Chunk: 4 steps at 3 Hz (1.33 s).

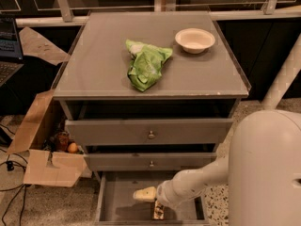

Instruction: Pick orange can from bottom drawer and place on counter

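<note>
On the bench (pixel 103 74) the bag (pixel 146 65) lies near the middle, with the bowl (pixel 194 39) behind it to the right. Under two upper drawers (pixel 149 132), the open bottom drawer (pixel 117 206) holds the can (pixel 159 211) near its front. The gripper (pixel 145 194) is inside the drawer, just behind-left of the can, and a cardboard box (pixel 47 166) sits left of the cabinet.

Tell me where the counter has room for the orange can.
The counter is bare left of the green bag, and at the front right corner before the white bowl. Bag and bowl crowd the middle and back right. The gripper is in the bottom drawer by the orange can.
</note>
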Available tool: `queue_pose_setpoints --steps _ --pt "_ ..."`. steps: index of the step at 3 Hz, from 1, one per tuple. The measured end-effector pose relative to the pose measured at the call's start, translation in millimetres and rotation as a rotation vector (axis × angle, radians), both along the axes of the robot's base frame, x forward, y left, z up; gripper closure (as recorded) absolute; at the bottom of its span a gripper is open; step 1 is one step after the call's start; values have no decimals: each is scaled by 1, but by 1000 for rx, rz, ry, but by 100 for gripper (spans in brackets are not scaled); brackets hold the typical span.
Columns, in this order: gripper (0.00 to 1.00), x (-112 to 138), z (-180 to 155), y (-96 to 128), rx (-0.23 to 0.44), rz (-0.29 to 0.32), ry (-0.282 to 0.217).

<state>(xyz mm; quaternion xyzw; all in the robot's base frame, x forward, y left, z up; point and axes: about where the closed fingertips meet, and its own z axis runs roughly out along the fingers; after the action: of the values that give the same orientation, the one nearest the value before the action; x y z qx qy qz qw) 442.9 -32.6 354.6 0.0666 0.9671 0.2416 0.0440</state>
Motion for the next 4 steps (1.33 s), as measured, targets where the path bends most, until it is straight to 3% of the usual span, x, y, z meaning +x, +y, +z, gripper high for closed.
queue_pose_setpoints --steps 1,3,4 --pt "0 5 -26 1 14 -35 -8" --pt "0 15 -125 -22 -4 -122 76" --pt "0 19 -152 -32 -19 -147 104"
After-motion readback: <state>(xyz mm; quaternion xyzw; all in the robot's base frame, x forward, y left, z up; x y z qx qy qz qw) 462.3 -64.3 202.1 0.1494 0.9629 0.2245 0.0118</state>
